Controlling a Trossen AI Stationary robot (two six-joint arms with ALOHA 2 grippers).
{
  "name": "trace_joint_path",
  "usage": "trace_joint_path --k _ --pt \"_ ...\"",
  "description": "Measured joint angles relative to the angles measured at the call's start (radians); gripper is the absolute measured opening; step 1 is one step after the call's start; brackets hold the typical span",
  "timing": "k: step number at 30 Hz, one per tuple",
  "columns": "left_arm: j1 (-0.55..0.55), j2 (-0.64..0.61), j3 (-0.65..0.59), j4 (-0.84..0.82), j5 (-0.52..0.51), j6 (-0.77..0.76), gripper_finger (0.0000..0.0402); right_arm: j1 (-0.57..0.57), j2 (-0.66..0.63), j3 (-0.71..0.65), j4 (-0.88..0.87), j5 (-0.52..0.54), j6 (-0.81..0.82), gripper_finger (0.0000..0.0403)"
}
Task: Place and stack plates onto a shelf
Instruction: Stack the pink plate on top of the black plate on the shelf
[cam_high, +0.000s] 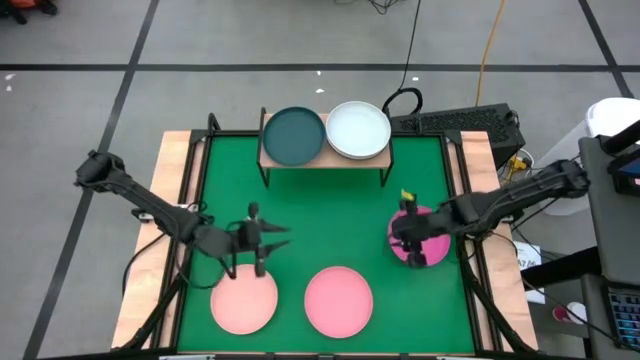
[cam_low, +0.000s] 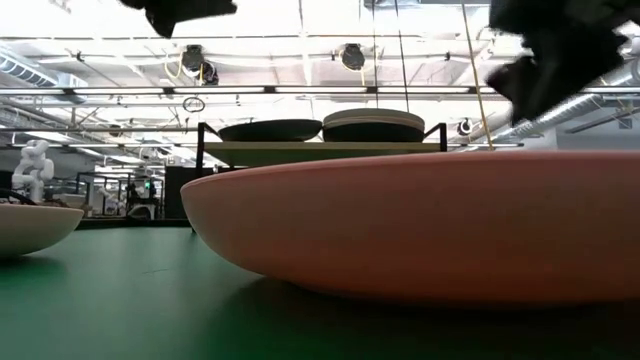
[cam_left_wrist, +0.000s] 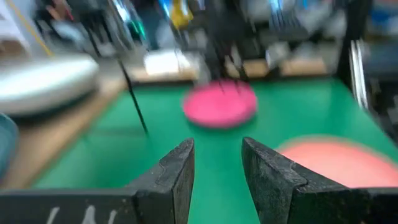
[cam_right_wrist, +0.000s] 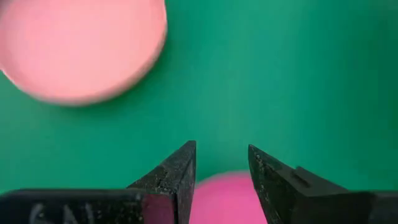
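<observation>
The shelf stands at the mat's far edge and carries a dark teal plate and a pale white plate side by side. Two light pink plates lie flat on the green mat near its near edge. A magenta plate lies on the mat's right part. My left gripper hangs open above the mat, just beyond the left pink plate. My right gripper points down, open, over the magenta plate's rim. The other plates are in view.
Bare green mat spreads between the shelf and the pink plates. A wooden border frames the mat. Cables and a black keyboard lie beyond the far right corner. In the low view the middle pink plate fills the foreground.
</observation>
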Motion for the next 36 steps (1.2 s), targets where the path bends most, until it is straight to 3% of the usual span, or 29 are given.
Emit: trace_joint_path --k 5,8,22,36 --pt "0.025 -0.045 -0.074 0.288 -0.014 0.147 0.0141 0.088 0.111 0.000 -0.099 -0.022 0.125 0.0128" --pt "0.035 -0.047 -0.089 0.375 -0.014 0.221 0.0141 0.126 0.158 0.000 -0.128 -0.023 0.167 0.0128" --pt "0.099 -0.044 -0.089 0.403 -0.010 0.222 0.0141 0.198 0.271 -0.046 -0.133 0.007 0.327 0.0128" --pt "0.121 -0.043 -0.089 0.408 -0.008 0.198 0.0141 0.198 0.252 -0.065 -0.121 0.002 0.372 0.0128"
